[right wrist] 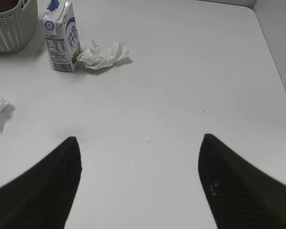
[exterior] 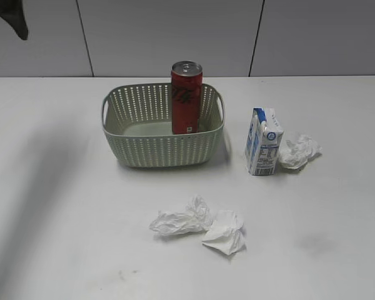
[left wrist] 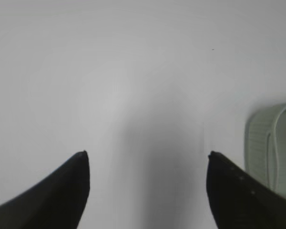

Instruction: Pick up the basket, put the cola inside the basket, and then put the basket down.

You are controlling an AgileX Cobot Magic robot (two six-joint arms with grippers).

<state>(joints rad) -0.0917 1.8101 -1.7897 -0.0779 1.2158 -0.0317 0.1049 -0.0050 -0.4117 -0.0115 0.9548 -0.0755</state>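
You have a white table (exterior: pixel 56 206) filling most of every view, backed by a pale panelled wall (exterior: pixel 169 34).

On it, toward the rear centre, your basket (exterior: pixel 165 150) sits flat on its base, a sage-green tub with slotted walls and a cut-out handle at each short end. Your left wrist view catches only one rounded end of it at the right edge; your right wrist view shows a corner of it at upper left.

Your cola (exterior: pixel 186 97) stands upright inside the basket, against the back wall and right of middle, its silver top rising above the rim.

Your left gripper (left wrist: pixel 148 155) hangs over bare table beside the basket, its two dark fingers spread wide with nothing between them. Your right gripper (right wrist: pixel 140 138) is likewise spread and empty above open table, well apart from the objects.

To the right of the basket, near but not touching, a white-and-blue carton (exterior: pixel 262 142) stands upright. A crumpled tissue (exterior: pixel 299 152) lies just beside it on its right.

Nearer the front, two more crumpled tissues (exterior: pixel 200 224) lie touching each other, well clear of the basket.
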